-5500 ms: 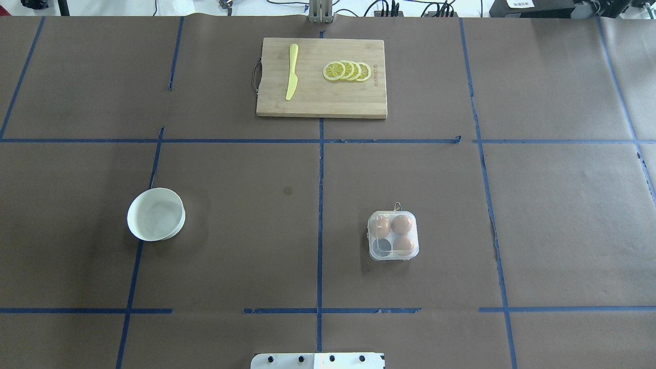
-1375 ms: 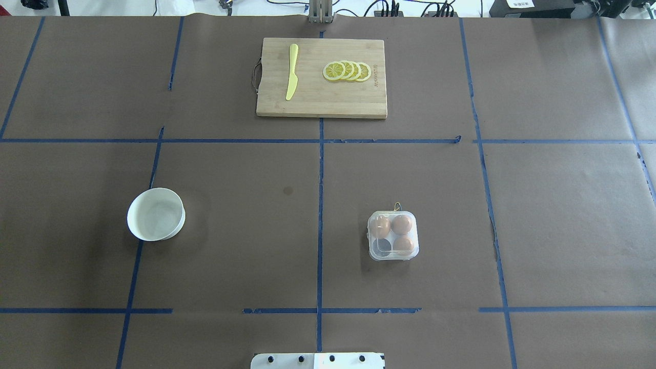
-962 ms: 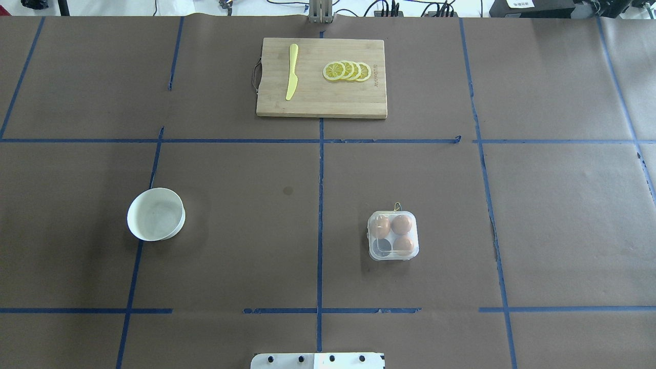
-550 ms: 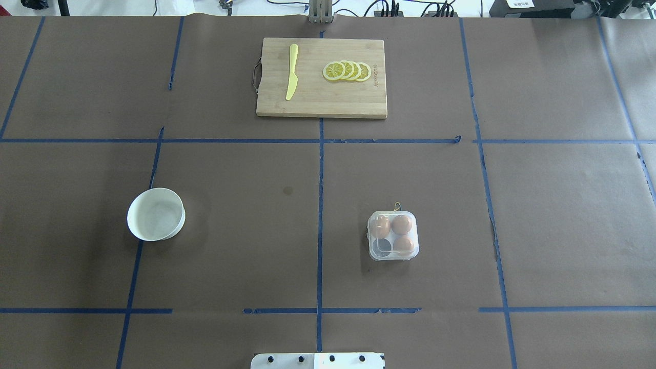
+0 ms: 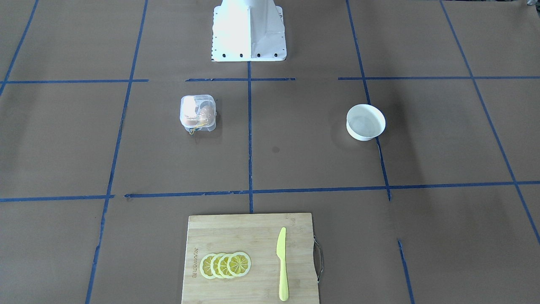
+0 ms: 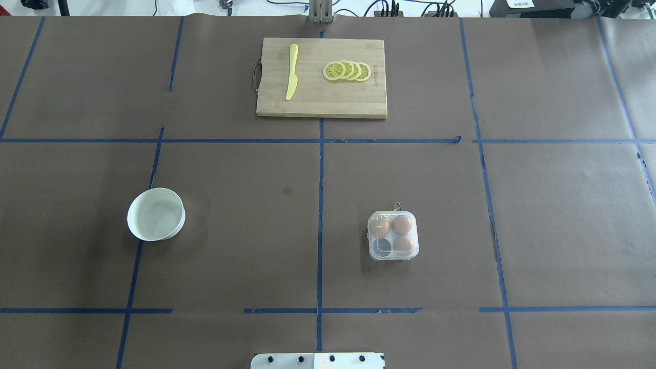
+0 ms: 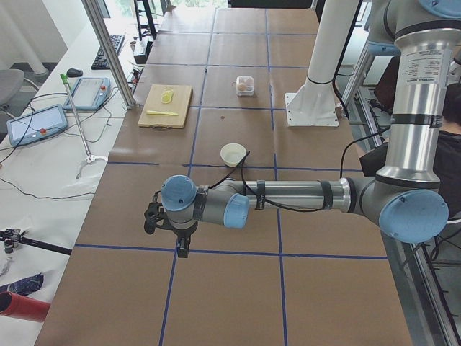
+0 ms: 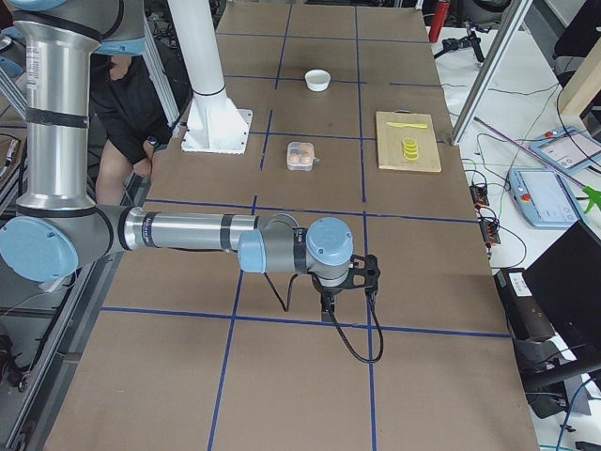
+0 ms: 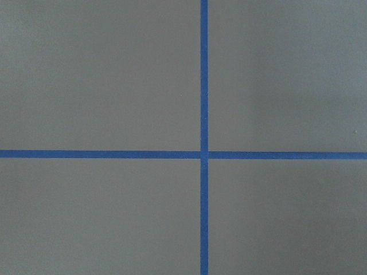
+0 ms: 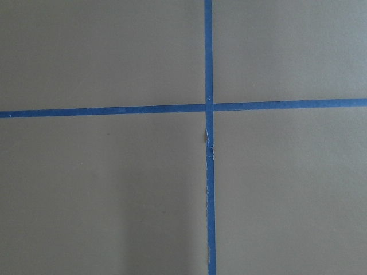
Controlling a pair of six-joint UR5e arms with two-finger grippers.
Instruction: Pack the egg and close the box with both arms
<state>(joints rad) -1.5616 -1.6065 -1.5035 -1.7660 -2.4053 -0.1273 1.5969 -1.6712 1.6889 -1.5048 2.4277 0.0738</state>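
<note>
Box: the small clear plastic four-cup egg box [image 6: 393,235] sits on the brown paper-covered table [image 6: 564,230]. I place it at about 4 o'clock from the table's centre in my overhead view, with 12 o'clock pointing away from the robot.
Eggs: three smooth tan-brown eggs [image 6: 401,224] lie inside the box, in the cups at 11, 1 and 5 o'clock.
Lid: I cannot tell whether the clear lid is latched.
Bowl: the round white bowl [image 6: 156,213] stands at 8 o'clock, well apart from the box.
Board: the rectangular bamboo cutting board [image 6: 322,97] lies at 12 o'clock. On it are a yellow plastic knife [image 6: 291,72] and a fan of lemon slices [image 6: 347,70].
Left arm: the grey jointed left arm [image 7: 288,194] stretches out low over the table's left end. Its black left gripper [image 7: 182,247] points down over a blue tape cross [image 9: 203,154]. I cannot tell whether it is released or clenched.
Right arm: the grey right arm [image 8: 188,230] reaches out the same way at the opposite end. The black right gripper [image 8: 327,306] points down, and I cannot tell its state either.
</note>
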